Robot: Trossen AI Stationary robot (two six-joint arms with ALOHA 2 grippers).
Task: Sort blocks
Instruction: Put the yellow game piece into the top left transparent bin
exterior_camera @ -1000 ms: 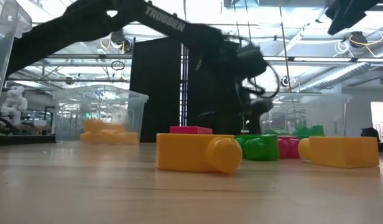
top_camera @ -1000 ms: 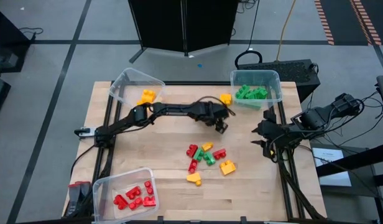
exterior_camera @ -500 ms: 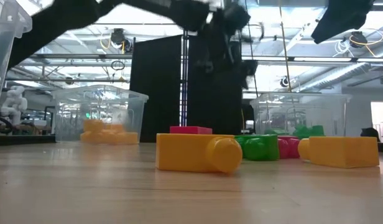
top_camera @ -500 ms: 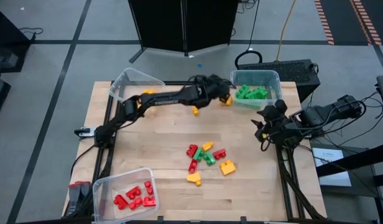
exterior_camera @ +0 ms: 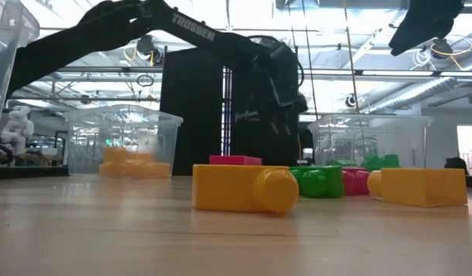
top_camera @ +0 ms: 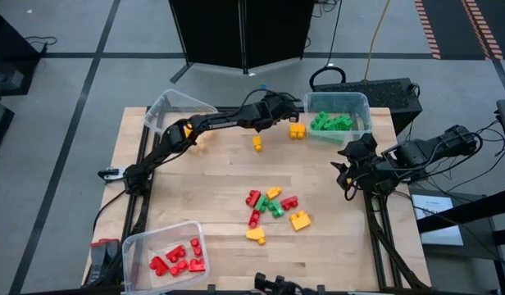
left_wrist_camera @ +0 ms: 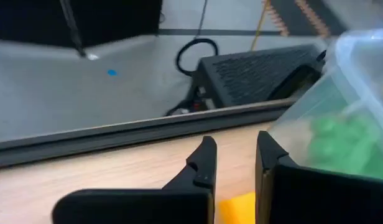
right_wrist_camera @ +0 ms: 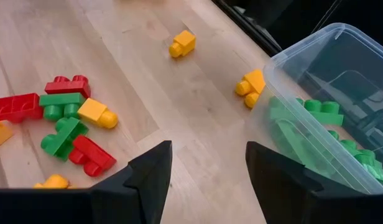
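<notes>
Left gripper (top_camera: 279,107) at far desk (top_camera: 220,197) edge, fingers together, holding nothing, just beside a yellow block (top_camera: 297,130) lying outside the green bin (top_camera: 338,115); likely misplaced, needs the far-left yellow bin (top_camera: 177,114). Right gripper (top_camera: 348,168) waits at right, fingers apart, empty. Mixed blocks (top_camera: 273,209) clustered mid-desk unsorted; red bin (top_camera: 166,248) near left

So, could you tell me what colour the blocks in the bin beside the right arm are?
Green blocks, clearest in the high view.
</notes>
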